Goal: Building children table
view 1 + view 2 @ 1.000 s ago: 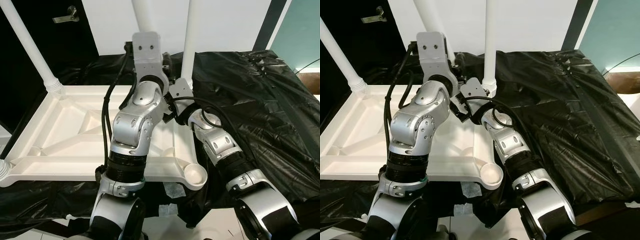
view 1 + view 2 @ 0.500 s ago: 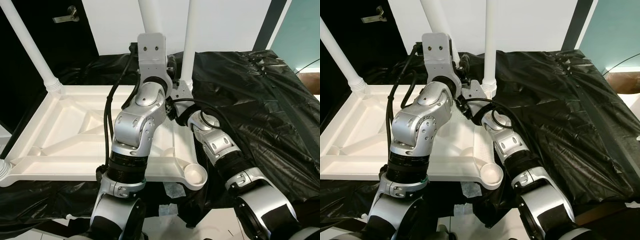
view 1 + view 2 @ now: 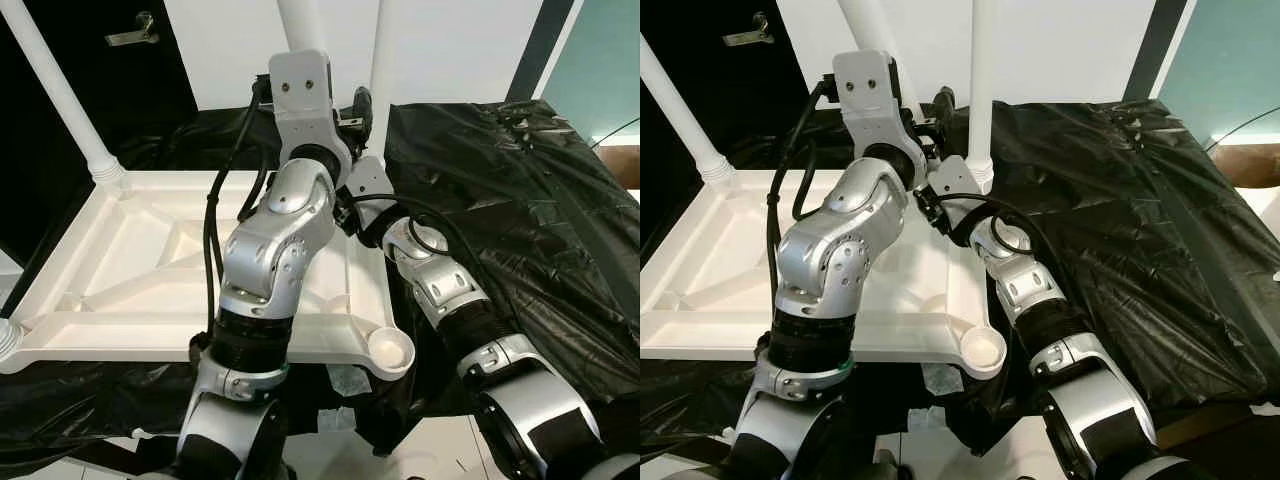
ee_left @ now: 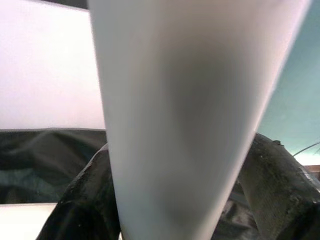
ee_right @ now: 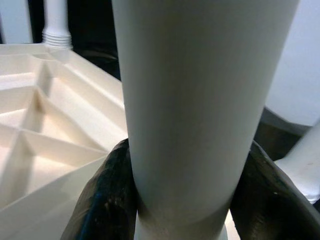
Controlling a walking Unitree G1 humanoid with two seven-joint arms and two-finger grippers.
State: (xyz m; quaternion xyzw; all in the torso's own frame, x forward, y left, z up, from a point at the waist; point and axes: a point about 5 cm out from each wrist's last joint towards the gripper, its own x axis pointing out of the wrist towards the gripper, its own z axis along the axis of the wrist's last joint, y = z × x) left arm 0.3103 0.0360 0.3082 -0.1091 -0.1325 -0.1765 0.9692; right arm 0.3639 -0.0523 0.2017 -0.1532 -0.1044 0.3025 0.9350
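The white table top (image 3: 150,260) lies upside down on black sheeting. One white leg (image 3: 60,90) stands in its far left corner and another (image 3: 380,50) rises at the far right corner. A third, tilted leg (image 3: 300,20) goes up behind my left wrist. My left gripper (image 3: 358,105) is raised by the far right corner; in the left wrist view its fingers (image 4: 280,185) are open around a white leg (image 4: 190,100). My right gripper (image 5: 182,200) is shut low on a white leg (image 5: 195,100) just above the table top. Both are at the same leg.
An empty round socket (image 3: 391,350) sits at the table's near right corner. Black plastic sheeting (image 3: 520,200) covers the ground to the right and behind. A black door with a handle (image 3: 135,35) is at the far left, and a white wall lies behind.
My left wrist has risen and swung right, and its fingers now show beside the far right leg. The tilted leg has shifted slightly right. The table top has not moved.
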